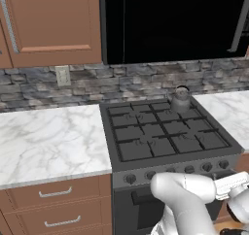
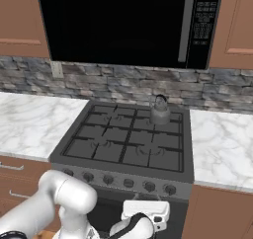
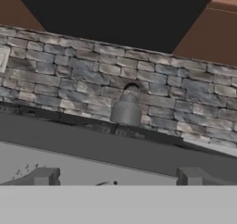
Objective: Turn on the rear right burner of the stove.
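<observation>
Spread dark fingertips (image 3: 44, 176) of the gripper (image 3: 117, 177) sit low before the dark grey stove (image 2: 123, 171), facing its knob row, the kettle-bearing rear right burner (image 2: 160, 117) beyond.

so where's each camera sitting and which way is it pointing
Left base view: behind the arm, to its left, looking forward and down at the stove; white arm at lower right.
Right base view: behind, to its right, same stove; arm at lower left.
Hand view: low before the stove's front edge, facing the stone backsplash; fingertips at bottom.
All three share the kettle on the rear right burner.
</observation>
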You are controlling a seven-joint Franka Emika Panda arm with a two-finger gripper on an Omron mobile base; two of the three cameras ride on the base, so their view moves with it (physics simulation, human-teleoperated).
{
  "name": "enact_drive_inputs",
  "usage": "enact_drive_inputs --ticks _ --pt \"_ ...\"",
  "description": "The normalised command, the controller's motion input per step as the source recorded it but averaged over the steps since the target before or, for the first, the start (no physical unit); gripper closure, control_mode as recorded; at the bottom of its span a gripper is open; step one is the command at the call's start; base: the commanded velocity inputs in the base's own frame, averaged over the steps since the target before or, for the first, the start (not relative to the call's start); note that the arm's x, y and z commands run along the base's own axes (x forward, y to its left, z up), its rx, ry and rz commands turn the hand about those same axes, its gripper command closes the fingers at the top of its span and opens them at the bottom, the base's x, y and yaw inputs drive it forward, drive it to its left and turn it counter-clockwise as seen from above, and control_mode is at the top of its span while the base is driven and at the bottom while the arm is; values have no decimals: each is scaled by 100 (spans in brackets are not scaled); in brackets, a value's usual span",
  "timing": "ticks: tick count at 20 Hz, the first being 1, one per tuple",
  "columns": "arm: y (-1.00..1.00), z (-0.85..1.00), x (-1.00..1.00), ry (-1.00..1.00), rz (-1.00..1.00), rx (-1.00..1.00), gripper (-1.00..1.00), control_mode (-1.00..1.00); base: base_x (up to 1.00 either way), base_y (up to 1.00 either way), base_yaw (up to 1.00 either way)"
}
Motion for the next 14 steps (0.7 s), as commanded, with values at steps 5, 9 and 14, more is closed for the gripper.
enact_drive_inputs --ticks 5,9,14 --pt "0 -6 19 -6 0 2 -100 -100 0 0 0" --pt "1 -16 25 -5 0 2 -100 -100 0 0 0" --pt "0 -43 30 0 0 0 -100 -100 0 0 0"
